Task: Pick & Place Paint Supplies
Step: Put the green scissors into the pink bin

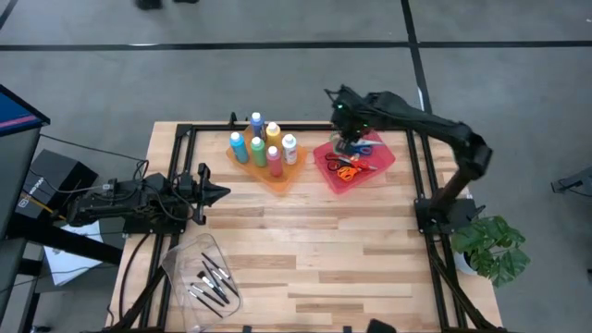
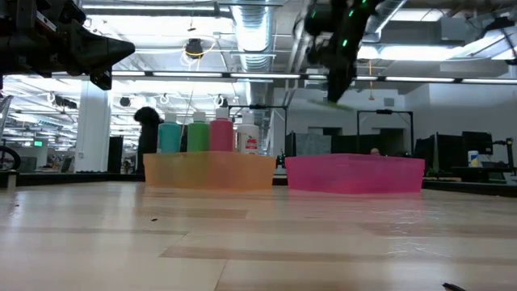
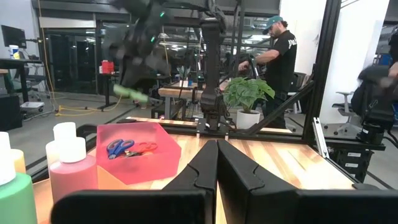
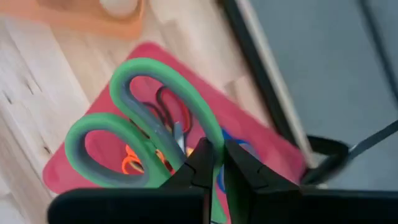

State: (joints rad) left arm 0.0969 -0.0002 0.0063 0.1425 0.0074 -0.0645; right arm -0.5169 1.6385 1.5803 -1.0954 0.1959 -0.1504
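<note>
From where I'm driving, nearest me at about 7 o'clock on the tabletop (image 1: 305, 268) the brushes (image 1: 211, 282) sit in the clear tray (image 1: 180, 264). At 9 o'clock my left end effector (image 1: 222, 192) hangs pinched closed, holding nothing. Farther out at 12 the paint bottles (image 1: 264, 143) stand in the orange tray (image 1: 277, 178). At 1 o'clock my right end effector (image 4: 214, 163) is clamped on the green scissors (image 4: 134, 121), above the red tray (image 1: 375, 165) with more scissors inside.

Small coloured paint bottles (image 1: 262, 145) in the orange plastic tray (image 1: 277, 176): six. 
Scissors: one green-handled pair (image 4: 134, 134) held aloft; several more in the red plastic tray (image 1: 370, 171), exact count unclear. 
Thin dark-handled brushes (image 1: 211, 283) in the clear plastic tray (image 1: 185, 257), seven o'clock: about five.
</note>
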